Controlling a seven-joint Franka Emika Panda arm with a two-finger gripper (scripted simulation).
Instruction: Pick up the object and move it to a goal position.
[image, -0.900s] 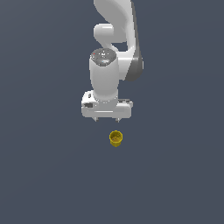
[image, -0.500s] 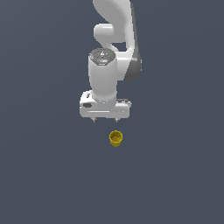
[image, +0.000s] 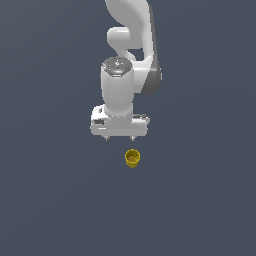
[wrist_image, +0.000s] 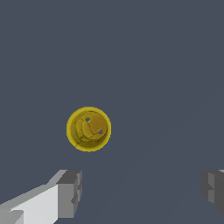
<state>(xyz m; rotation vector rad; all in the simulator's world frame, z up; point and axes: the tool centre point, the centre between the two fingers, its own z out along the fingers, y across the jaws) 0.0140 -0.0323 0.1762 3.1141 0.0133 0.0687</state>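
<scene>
The yellow cup stands upright on the bare tabletop, hollow side up, just ahead of the gripper; its jaws are spread wide and empty, leaving room to straddle the narrow rim

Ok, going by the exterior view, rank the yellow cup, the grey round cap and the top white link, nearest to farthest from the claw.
1. The yellow cup: just below the open claw, slightly toward the exterior view's right.
2. The grey round cap: above the claw, on the wrist body.
3. The top white link: highest, at the picture's top edge.
</scene>
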